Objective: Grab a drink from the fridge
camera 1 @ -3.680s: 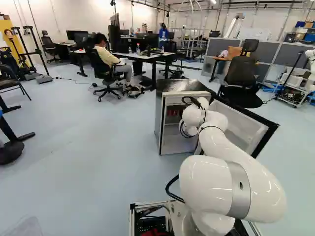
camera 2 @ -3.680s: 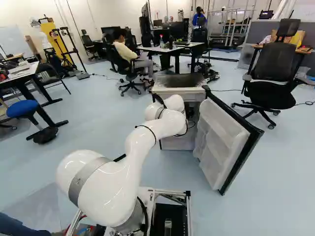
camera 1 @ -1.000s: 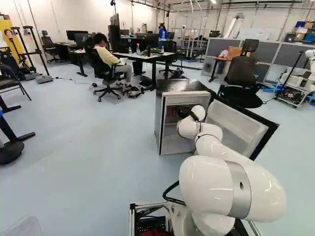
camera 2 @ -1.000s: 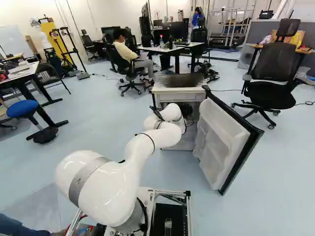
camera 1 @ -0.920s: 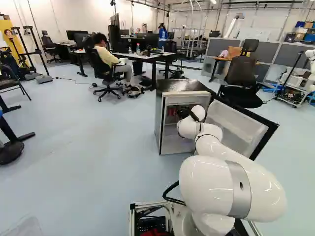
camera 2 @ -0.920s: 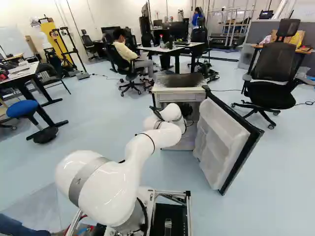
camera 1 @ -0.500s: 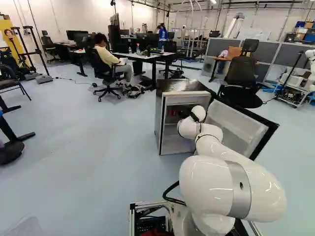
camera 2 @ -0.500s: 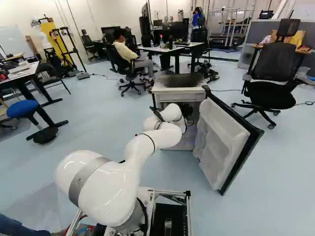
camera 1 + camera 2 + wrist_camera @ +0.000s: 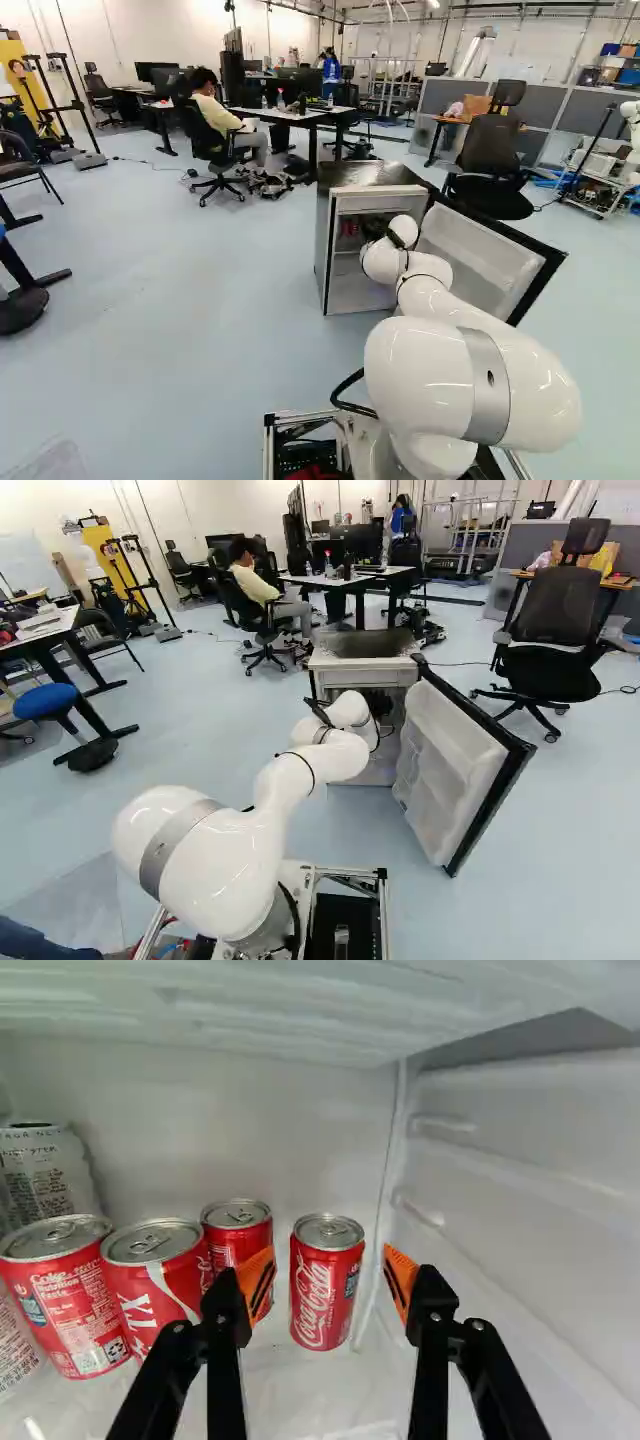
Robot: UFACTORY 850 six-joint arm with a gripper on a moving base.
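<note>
Facing into the fridge (image 9: pixel 370 174), the pincer (image 9: pixel 375 230) stands open, its two orange pads (image 9: pixel 257 1278) well apart and gripping nothing. The task's thing, a red soda can (image 9: pixel 328 1285), stands ahead of the pincer (image 9: pixel 328 1258), in line with the gap between the fingers. Its long axis is vertical; the silver lid faces up and the base rests on the pale shelf (image 9: pixel 312 1392). White script on its side faces the pincer, and the lettering runs along the long axis.

Beside it, past one finger, stands a second red can (image 9: pixel 236 1228), partly hidden by that finger's pad. Farther out on the same side are a third red can (image 9: pixel 152 1275) and a fourth red can (image 9: pixel 66 1295), both upright with lids up, plus a pale can (image 9: pixel 45 1175) set farther back. On the opposite side of the pincer runs the white inner side wall (image 9: pixel 530 1190), apart from the soda can. A white panel (image 9: pixel 280 1005) lies above the cans. The fridge door (image 9: pixel 440 765) stands open alongside the arm (image 9: pixel 310 770), outside the compartment.
</note>
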